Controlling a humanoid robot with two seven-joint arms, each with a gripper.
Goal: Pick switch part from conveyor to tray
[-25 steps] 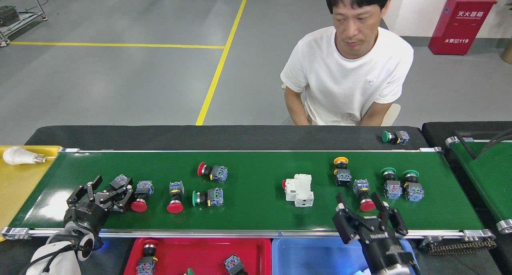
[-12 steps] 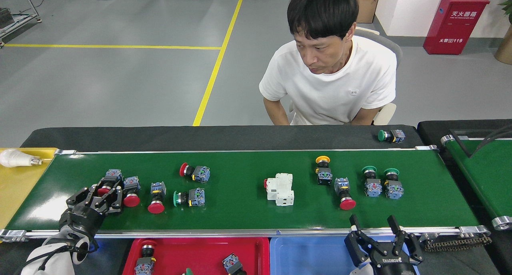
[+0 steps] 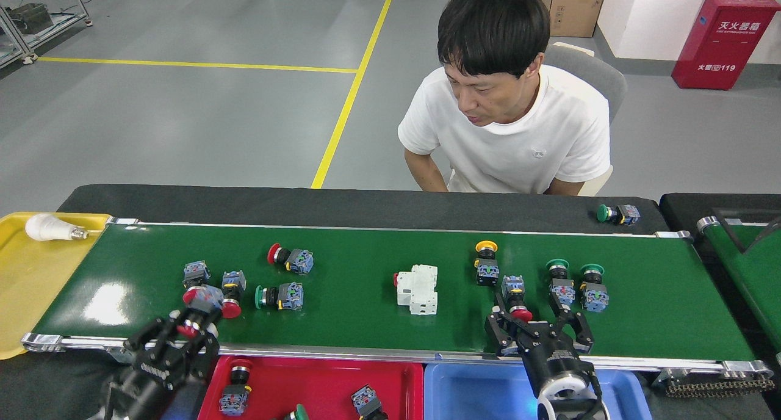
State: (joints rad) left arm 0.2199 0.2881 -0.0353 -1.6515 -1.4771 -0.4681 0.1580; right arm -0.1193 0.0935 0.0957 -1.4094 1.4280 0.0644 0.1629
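The conveyor (image 3: pixel 366 322) is the wide green belt across the head view, with several switch parts lying on it. My left gripper (image 3: pixel 188 333) hangs over the belt's front rail at the left, shut on a red-capped switch part (image 3: pixel 201 298) with a blue body. Just below it is the red tray (image 3: pixel 317 383), with a few switch parts inside. My right gripper (image 3: pixel 529 321) reaches over the front rail at the right. It is open, and a red-capped switch (image 3: pixel 515 301) lies between its fingers.
A white breaker block (image 3: pixel 417 289) lies mid-belt. Yellow- and green-capped switches (image 3: pixel 573 282) lie at the right. A blue tray (image 3: pixel 482 392) adjoins the red one. A yellow tray (image 3: pixel 30 273) holds a bulb at the left. A person (image 3: pixel 512 127) sits behind the belt.
My left gripper closed on the red-capped switch and drew it back from the belt toward the front rail. My right gripper came forward over the rail to the red-capped switch. The view shifted.
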